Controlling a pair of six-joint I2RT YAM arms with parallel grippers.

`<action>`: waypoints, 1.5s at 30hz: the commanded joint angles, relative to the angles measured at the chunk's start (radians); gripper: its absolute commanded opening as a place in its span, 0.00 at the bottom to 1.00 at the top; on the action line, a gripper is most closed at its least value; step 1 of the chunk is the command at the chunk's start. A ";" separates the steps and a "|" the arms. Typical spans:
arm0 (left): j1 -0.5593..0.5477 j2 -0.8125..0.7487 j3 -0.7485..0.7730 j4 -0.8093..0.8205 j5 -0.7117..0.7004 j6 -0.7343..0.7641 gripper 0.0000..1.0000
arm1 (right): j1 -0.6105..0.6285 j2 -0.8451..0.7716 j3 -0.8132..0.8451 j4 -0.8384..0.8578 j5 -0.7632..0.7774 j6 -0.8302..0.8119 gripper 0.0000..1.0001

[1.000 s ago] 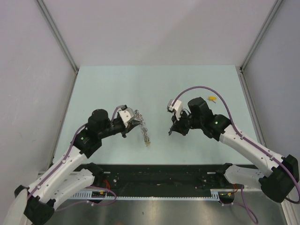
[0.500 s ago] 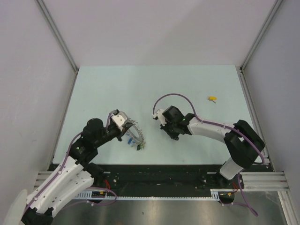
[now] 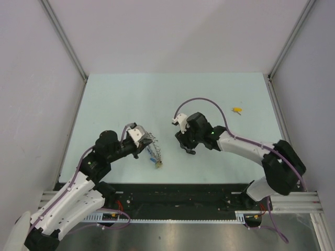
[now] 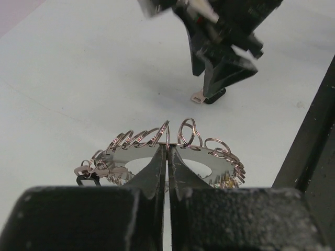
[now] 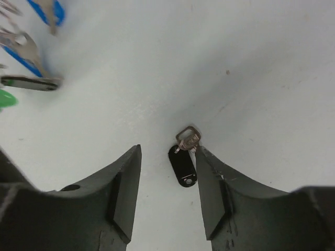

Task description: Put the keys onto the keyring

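My left gripper (image 4: 167, 149) is shut on the flat plate of the keyring (image 4: 217, 166), a grey ring strung with many small wire loops and keys. From above, the keyring (image 3: 154, 152) hangs from the left gripper (image 3: 143, 147) just above the table. The right gripper (image 5: 167, 151) stands open, low over the table. A black-tagged key (image 5: 183, 163) lies flat on the table below its fingers. In the left wrist view that key (image 4: 198, 97) shows under the right gripper's fingers (image 4: 217, 78). The yellow-tagged key (image 3: 237, 110) lies far right on the table.
Blue tags (image 5: 51, 10) and a green tag (image 5: 5, 99) of the keyring's keys hang at the upper left of the right wrist view. A black rail (image 3: 172, 194) runs along the near table edge. Grey walls close the table (image 3: 131, 94) on three sides.
The right arm swung in toward the centre and its jaws have opened. The left arm barely moved, still holding the keyring.
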 commanded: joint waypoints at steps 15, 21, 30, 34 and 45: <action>0.001 0.028 0.011 0.095 0.164 0.014 0.04 | -0.010 -0.347 -0.158 0.484 -0.442 0.300 0.59; 0.001 0.028 0.009 0.105 0.175 0.010 0.04 | -0.003 -0.293 -0.159 0.613 -0.532 0.330 0.49; 0.001 0.043 0.015 0.101 0.207 0.012 0.04 | 0.069 -0.286 -0.159 0.615 -0.514 0.168 0.47; 0.001 0.048 0.018 0.091 0.219 0.012 0.05 | 0.092 -0.310 -0.152 0.584 -0.494 0.044 0.45; 0.001 0.046 0.023 0.084 0.210 0.006 0.04 | 0.107 -0.284 -0.061 0.371 -0.419 -0.002 0.39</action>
